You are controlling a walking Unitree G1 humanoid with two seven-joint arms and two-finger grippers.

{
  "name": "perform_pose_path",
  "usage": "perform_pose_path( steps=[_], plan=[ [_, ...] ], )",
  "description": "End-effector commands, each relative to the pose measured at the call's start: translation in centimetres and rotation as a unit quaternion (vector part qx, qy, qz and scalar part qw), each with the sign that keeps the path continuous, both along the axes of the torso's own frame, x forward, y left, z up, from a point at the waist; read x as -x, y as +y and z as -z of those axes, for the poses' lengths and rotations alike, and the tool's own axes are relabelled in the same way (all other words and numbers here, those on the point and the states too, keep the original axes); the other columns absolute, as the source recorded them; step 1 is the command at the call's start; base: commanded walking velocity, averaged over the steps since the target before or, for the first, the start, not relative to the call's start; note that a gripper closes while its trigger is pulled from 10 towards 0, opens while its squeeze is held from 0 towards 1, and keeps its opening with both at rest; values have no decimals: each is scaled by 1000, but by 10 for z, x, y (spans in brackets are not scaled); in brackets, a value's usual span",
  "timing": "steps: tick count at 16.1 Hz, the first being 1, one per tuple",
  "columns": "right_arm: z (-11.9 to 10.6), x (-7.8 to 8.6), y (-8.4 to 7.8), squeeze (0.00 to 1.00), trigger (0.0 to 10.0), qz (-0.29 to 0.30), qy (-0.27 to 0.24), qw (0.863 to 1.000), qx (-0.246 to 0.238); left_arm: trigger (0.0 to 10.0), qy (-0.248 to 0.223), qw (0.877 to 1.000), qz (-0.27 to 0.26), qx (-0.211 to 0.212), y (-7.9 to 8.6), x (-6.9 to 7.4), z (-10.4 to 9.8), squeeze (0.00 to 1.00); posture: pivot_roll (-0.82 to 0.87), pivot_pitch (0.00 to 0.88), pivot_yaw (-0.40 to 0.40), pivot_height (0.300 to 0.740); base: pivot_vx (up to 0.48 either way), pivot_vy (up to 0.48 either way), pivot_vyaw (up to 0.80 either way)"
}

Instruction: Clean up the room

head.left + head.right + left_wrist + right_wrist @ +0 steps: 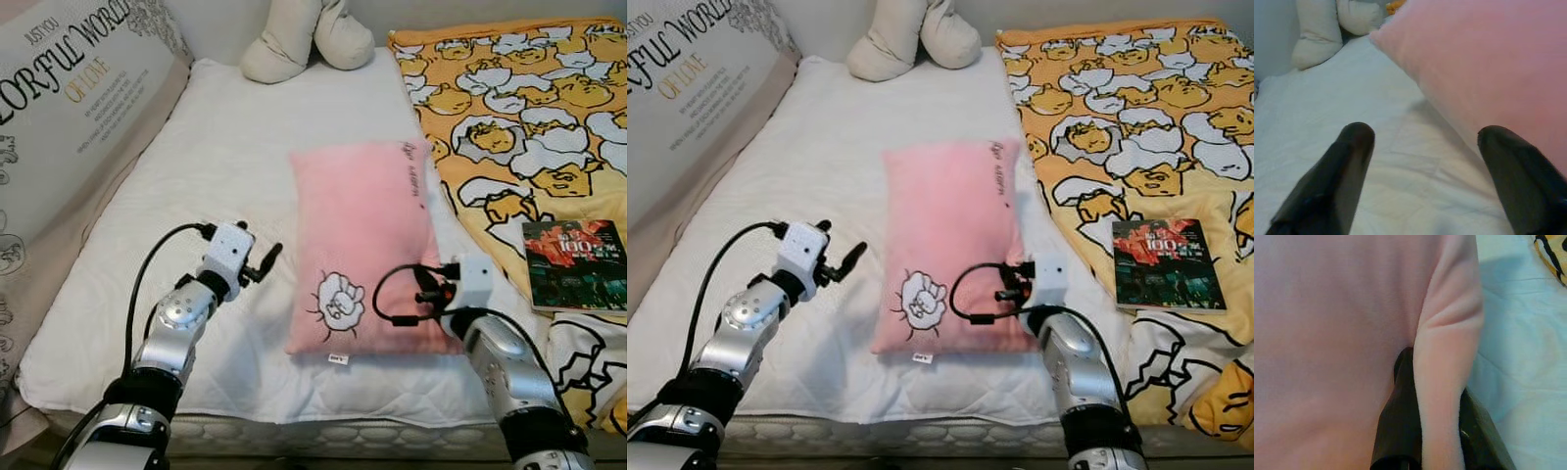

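A pink pillow (362, 235) with a small cartoon print lies lengthwise in the middle of the white mattress (216, 157). My right gripper (423, 290) is at the pillow's near right edge. In the right wrist view it (1437, 382) is shut on a pinched fold of the pink pillow (1342, 318), with one black finger on each side of the fold. My left gripper (266, 264) hovers low over the sheet just left of the pillow's near left edge. It (1427, 142) is open with nothing between its fingers, and the pillow (1488, 63) lies just beyond one finger.
A dark book (573, 264) lies on the yellow cartoon blanket (519, 108) at the right. A beige plush (304, 34) sits at the head of the bed. A large printed cushion (69, 108) leans along the left side. The mattress's front edge runs just under my arms.
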State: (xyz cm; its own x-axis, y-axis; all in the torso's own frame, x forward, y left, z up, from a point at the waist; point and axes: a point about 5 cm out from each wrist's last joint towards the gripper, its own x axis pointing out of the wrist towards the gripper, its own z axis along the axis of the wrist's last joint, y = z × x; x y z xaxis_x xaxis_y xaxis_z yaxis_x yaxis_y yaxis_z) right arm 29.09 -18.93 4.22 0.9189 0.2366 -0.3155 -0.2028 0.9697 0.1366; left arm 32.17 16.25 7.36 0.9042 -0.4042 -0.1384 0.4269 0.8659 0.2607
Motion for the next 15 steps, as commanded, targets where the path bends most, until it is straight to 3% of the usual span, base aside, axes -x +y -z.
perform_pose_path(
  steps=[1, 3, 4, 8, 9, 10, 11, 14, 15],
  plan=[
    [11, 8, -2, 0, 0, 2, 27, 1000, 9, 10000, 3, 1000, -3, 4, 2, 1, 2, 1000, -184, 8, 174, 740, 0, 0, 0],
    [6, 9, 2, 0, 0, -6, 13, 1000, 6, 10000, 25, 998, -21, 54, -1, 3, 9, 1000, -187, 26, 174, 740, 0, 0, 0],
    [5, 10, 3, 0, 0, -9, 10, 1000, 1, 10000, 63, 987, -60, 132, 3, 2, 16, 1000, -193, 37, 173, 740, 0, 0, 0],
    [8, 18, -3, 0, 0, -10, 19, 1000, 1, 10000, 106, 952, -88, 272, 5, -3, 17, 1000, -211, 72, 167, 740, 0, 0, 0],
    [7, 21, -4, 0, 0, -11, 20, 1000, 2, 10000, 108, 935, -99, 322, 7, -6, 15, 1000, -225, 83, 172, 740, 0, 0, 0],
    [5, 22, -6, 0, 0, -15, 19, 1000, 4, 10000, 110, 908, -115, 388, 11, -10, 11, 1000, -234, 92, 174, 740, 0, 0, 0],
    [4, 22, -7, 0, 0, -19, 19, 1000, 7, 10000, 112, 899, -114, 407, 11, -12, 9, 1000, -236, 97, 173, 740, 0, 0, 0],
    [2, 28, -4, 0, 0, -32, 24, 999, 6, 10000, 143, 920, -42, 361, -18, -4, 19, 1000, -243, 133, 163, 740, 0, 0, 0],
    [3, 31, -1, 0, 0, -37, 27, 999, 5, 10000, 152, 920, -27, 359, -25, -1, 23, 1000, -245, 139, 162, 740, 0, 0, 0]
  ],
)
